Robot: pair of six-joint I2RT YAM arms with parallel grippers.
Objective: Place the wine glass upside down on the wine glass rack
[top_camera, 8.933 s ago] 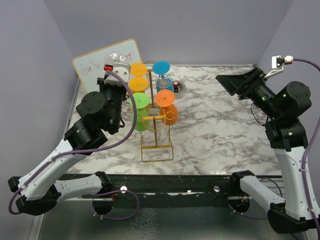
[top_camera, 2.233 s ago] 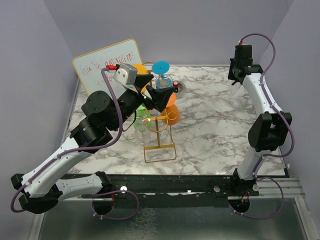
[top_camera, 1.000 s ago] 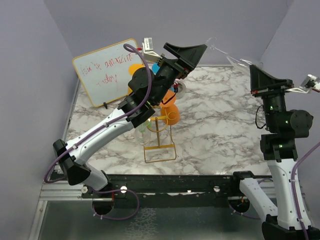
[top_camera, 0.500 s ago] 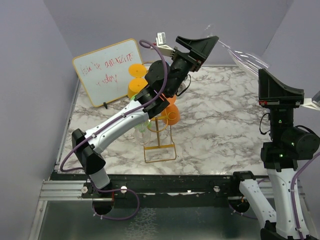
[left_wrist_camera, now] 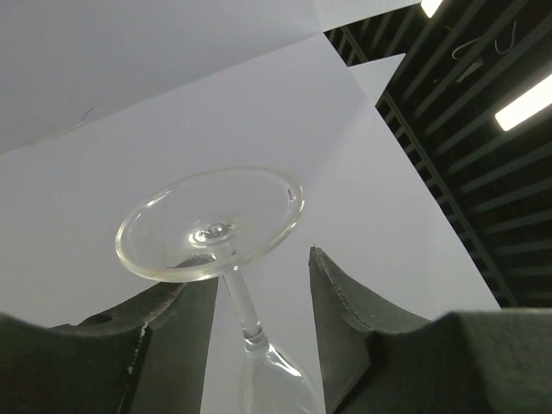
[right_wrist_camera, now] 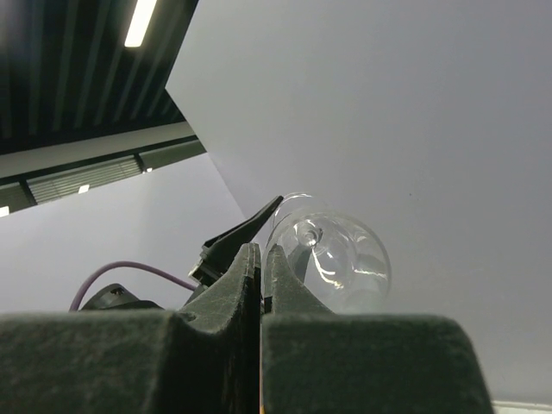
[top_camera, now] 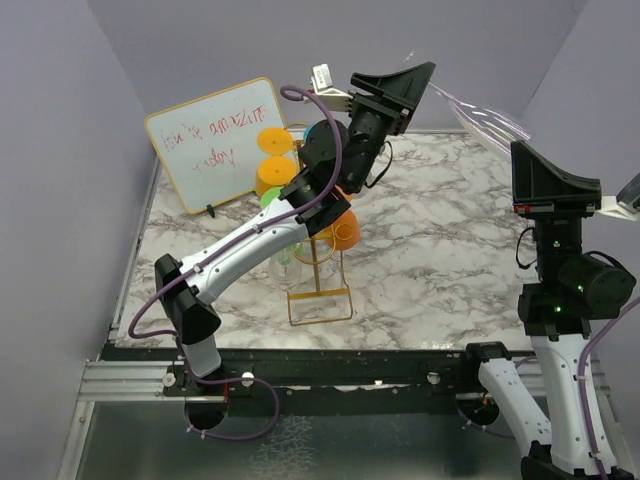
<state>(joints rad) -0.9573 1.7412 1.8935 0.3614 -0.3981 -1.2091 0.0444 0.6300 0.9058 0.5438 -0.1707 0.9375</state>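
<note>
The clear wine glass (top_camera: 480, 112) hangs high in the air at the back right, lying nearly level. My right gripper (top_camera: 518, 150) points upward, shut on the rim of its bowl (right_wrist_camera: 336, 263). My left gripper (top_camera: 425, 80) reaches across from the left. In the left wrist view its jaws (left_wrist_camera: 261, 267) straddle the thin stem just under the round foot (left_wrist_camera: 211, 224). The left finger is close to the stem and the right finger stands clearly apart. The gold wine glass rack (top_camera: 318, 290) stands on the marble table below the left arm.
Coloured plastic glasses hang on the rack: orange ones (top_camera: 272, 140), a green one (top_camera: 270, 200) and an orange cup (top_camera: 345, 230). A whiteboard (top_camera: 215, 140) with red writing leans at the back left. The purple walls stand close on both sides.
The right arm lifted the glass higher. The left arm stretched over to it, and its jaws have narrowed from wide open to half-way around the stem.
</note>
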